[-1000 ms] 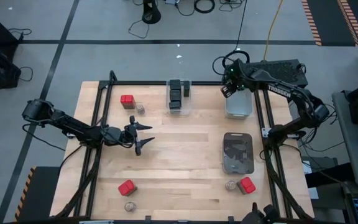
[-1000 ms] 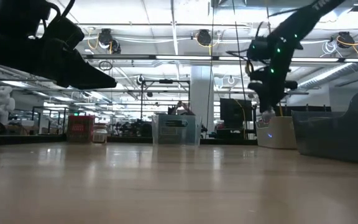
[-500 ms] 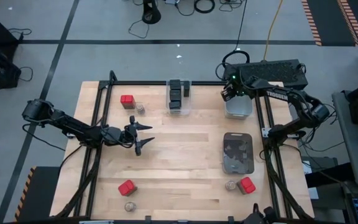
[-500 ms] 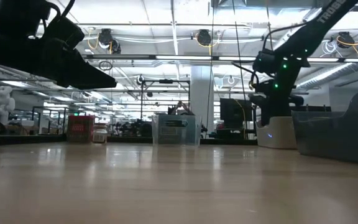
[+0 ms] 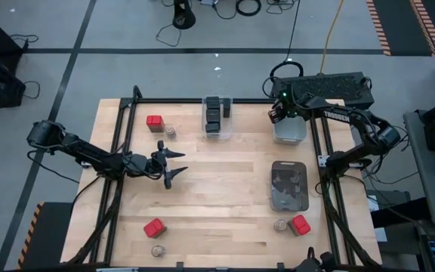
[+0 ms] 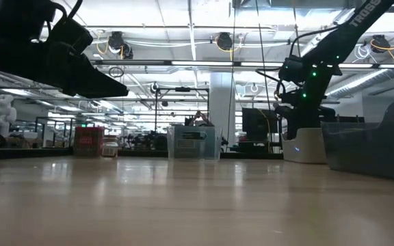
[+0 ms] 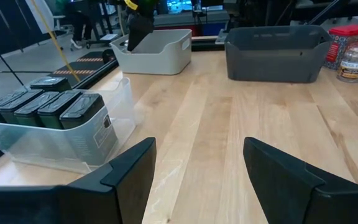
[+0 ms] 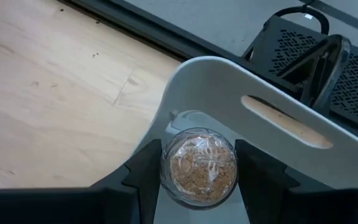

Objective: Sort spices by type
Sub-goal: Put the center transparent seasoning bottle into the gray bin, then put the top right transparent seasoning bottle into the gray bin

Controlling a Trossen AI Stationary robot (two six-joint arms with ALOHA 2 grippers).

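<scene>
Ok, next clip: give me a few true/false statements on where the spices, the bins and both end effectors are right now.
1. The right end effector holds a round jar over the white bin. True.
2. The left end effector grips a red tin. False: its fingers stand apart with nothing between them, above bare table.
3. The clear bin holds dark tins standing in a row. True.
4. Every red tin is already in a bin. False: red tins sit loose on the table, each with a small jar beside it.
5. The dark bin sits at the table's far left corner. False: it is on the right side, nearer than the white bin.
</scene>
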